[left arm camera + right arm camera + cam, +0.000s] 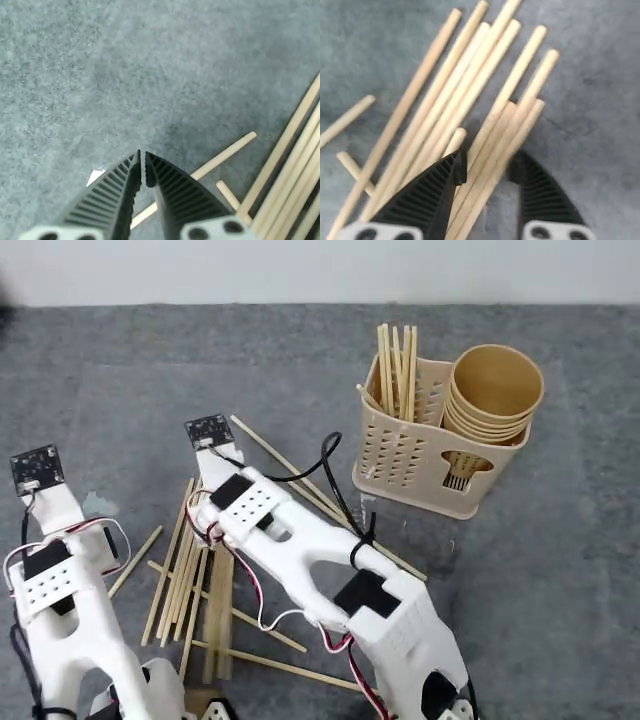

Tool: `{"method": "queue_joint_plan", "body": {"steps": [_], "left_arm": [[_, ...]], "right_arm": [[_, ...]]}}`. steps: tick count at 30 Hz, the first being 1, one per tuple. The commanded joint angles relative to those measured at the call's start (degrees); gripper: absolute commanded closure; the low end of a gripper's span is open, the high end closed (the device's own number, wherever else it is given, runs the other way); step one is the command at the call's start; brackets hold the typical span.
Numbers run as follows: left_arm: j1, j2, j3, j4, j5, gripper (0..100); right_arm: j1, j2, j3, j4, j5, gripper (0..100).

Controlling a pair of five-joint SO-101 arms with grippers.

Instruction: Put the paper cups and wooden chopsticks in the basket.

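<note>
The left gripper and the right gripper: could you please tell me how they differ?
The left gripper is shut and holds nothing; the right gripper is open around chopsticks. The left gripper is over bare grey mat; the right gripper is over a pile of them. Both are black and ribbed.

No legible text, numbers or signs. The basket (400,455), paper cups (497,385) and chopsticks (185,575) carry no print; tiny marks on the arms' dark boards (37,468) unreadable.
</note>
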Motion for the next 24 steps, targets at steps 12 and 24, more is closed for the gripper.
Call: {"method": "queue_joint_plan", "body": {"steps": [12, 24], "left_arm": [[-0.26, -2.02, -0.22, -1.05, 0.44, 98], [-0.26, -2.29, 0.48, -1.41, 0.35, 98]], "right_arm": [[5.14, -1.01, -2.11, 12.26, 2.46, 94.6], [4.70, -0.92, -2.11, 12.53, 4.04, 81.1]]}}
